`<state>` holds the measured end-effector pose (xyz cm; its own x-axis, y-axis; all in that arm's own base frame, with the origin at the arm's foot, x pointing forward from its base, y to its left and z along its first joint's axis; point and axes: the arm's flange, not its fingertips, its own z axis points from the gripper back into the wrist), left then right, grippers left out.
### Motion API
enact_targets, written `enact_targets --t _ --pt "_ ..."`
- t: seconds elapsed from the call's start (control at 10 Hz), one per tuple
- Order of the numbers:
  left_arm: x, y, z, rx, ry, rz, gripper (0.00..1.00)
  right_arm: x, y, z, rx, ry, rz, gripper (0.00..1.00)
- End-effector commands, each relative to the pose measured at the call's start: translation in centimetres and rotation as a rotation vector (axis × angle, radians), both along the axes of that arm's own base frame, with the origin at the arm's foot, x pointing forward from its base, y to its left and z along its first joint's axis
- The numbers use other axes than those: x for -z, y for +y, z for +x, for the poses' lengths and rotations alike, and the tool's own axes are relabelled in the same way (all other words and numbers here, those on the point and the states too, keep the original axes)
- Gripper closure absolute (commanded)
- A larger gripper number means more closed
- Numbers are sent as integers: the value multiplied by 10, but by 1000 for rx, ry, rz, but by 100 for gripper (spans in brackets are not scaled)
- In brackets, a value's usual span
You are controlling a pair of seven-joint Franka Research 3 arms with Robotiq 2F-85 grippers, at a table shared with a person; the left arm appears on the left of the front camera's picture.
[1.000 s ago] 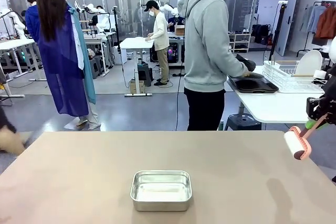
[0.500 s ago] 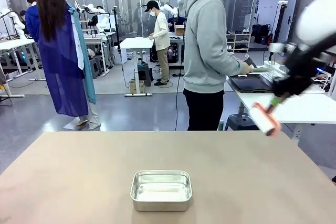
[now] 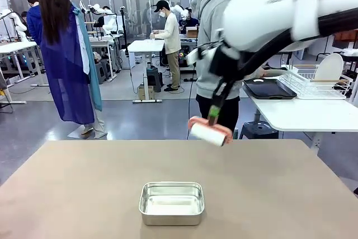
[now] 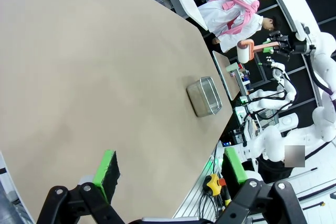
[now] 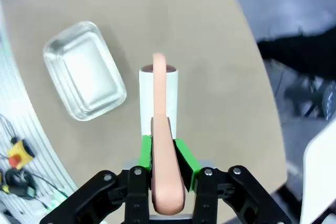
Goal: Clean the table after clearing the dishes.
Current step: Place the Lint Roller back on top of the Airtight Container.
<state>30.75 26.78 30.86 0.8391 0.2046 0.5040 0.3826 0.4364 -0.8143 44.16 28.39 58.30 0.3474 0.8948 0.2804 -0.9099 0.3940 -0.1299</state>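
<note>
Table [image 3: 84, 194] with one steel tin [image 3: 171, 202], right gripper [image 5: 167, 153] clamping one lint roller [image 3: 209, 131], left gripper [image 4: 170, 174] spread wide.

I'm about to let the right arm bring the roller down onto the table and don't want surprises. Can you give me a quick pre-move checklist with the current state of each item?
1. Lint roller gripped by right gripper: ok, green pads clamp the pink handle.
2. Roller off the table: ok, it hangs above the far edge.
3. Dishes cleared: ok, a dark tray sits on the white side table.
4. Wiping path free: not ok, a steel tin sits near the middle.
5. Left gripper out of the way: ok, open at the table's edge.
6. Person's hands away: ok, the person stands at the side table.
</note>
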Motion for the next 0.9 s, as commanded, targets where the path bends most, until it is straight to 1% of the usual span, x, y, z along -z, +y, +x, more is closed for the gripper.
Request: enact_targets --t 0.0,0.1,0.2,0.3,0.4,0.7,0.8 --pt "-5 -1 -3 -1 21 16 0 5 24 3 -236 -21 -83 78" --pt "-5 -1 -3 -1 21 16 0 11 40 2 -304 15 -104 78" --pt "-5 -1 -3 -1 21 16 0 14 53 -4 -345 43 -107 78" --pt "-5 -1 -3 -1 21 16 0 14 61 -8 -291 62 -96 78" --pt "-5 -1 -3 -1 21 16 0 25 57 -10 -301 38 -82 78" --pt "-5 -1 -3 -1 21 16 0 25 57 -10 -301 38 -82 78" --pt "-5 -1 -3 -1 21 16 0 24 59 -6 -306 54 -87 78"
